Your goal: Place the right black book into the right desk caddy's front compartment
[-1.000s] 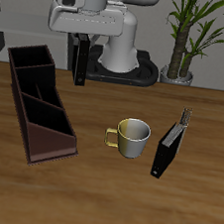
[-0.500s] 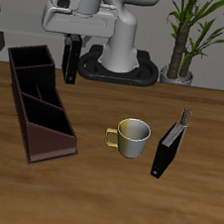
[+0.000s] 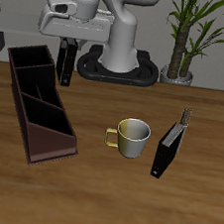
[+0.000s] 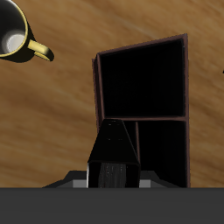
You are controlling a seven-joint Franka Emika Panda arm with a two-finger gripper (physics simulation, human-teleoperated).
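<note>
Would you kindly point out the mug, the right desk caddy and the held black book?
mug (image 3: pixel 134 137), exterior view, its side wall.
right desk caddy (image 3: pixel 23 122), exterior view, its outer side wall.
right black book (image 3: pixel 67 60), exterior view, its cover.

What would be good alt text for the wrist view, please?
The hand holds the right black book upright above the right desk caddy, whose dark compartments are open below. A mug stands apart on the wooden table.
</note>
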